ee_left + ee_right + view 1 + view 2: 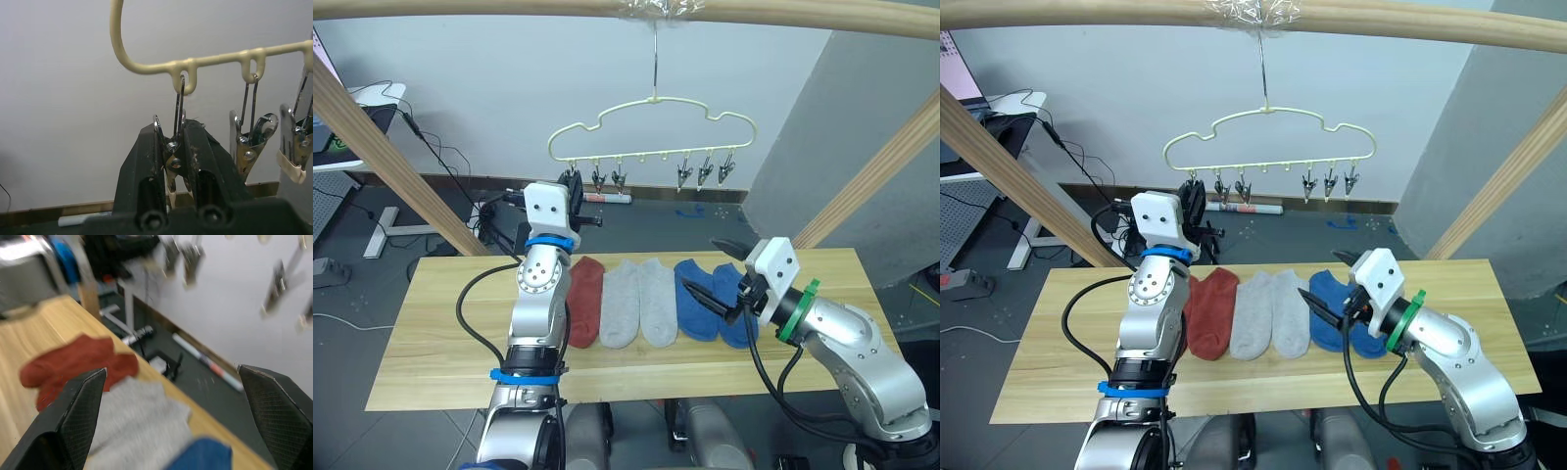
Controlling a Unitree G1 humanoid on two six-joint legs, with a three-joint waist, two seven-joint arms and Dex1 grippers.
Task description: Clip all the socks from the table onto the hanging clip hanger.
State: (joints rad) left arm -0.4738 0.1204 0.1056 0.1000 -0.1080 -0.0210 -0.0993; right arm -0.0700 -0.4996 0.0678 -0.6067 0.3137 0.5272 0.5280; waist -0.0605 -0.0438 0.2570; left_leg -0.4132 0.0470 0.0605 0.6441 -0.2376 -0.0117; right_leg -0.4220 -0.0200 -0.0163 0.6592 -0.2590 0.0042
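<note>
The cream clip hanger (651,101) hangs by its hook from a wooden rail, with a row of metal clips under it. My left gripper (573,186) is raised to the leftmost clip (177,147) and shut on it, its fingers (146,161) squeezing it from both sides. On the table (440,333) several socks lie in a row: two rust-red socks (585,299) partly behind my left arm, two grey socks (619,304), and two blue socks (695,299). My right gripper (713,272) hovers wide open well above the blue socks, holding nothing.
The thick wooden rail (509,6) crosses overhead, with slanted wooden posts (382,157) on both sides. A white desk (352,108) stands at the far left. Cables and a power strip (494,220) lie on the floor behind the table.
</note>
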